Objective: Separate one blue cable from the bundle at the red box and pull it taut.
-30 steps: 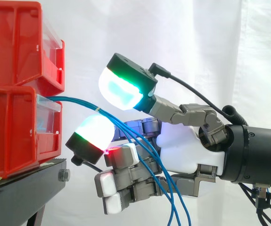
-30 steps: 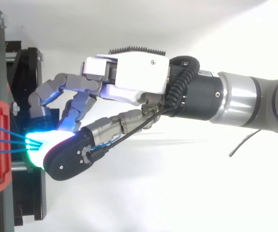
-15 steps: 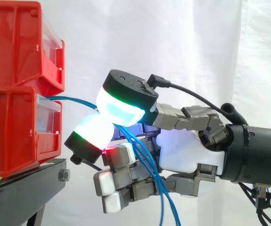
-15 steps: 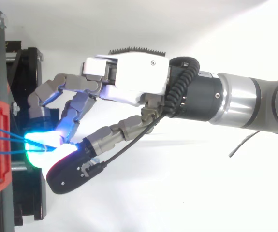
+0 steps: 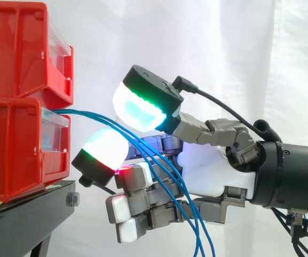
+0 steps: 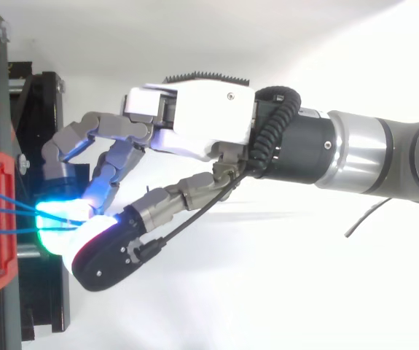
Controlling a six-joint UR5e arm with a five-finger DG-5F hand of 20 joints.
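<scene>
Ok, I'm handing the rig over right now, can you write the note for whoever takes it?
Hand: open. Its two big glowing pads stand apart, one above the other, just off the front of the lower red bin.
Blue cables: several leave that bin together, pass through the gap between the pads, then hang down across the hand's curled lower fingers.
Done: hand placed at the bundle.
Left: single out one cable, pinch it, pull it taut. None looks separated or taut; they sag.

White curtain (image 5: 239, 53) behind — black stand (image 5: 20, 217) below, bolt (image 5: 72, 199) showing.
</scene>
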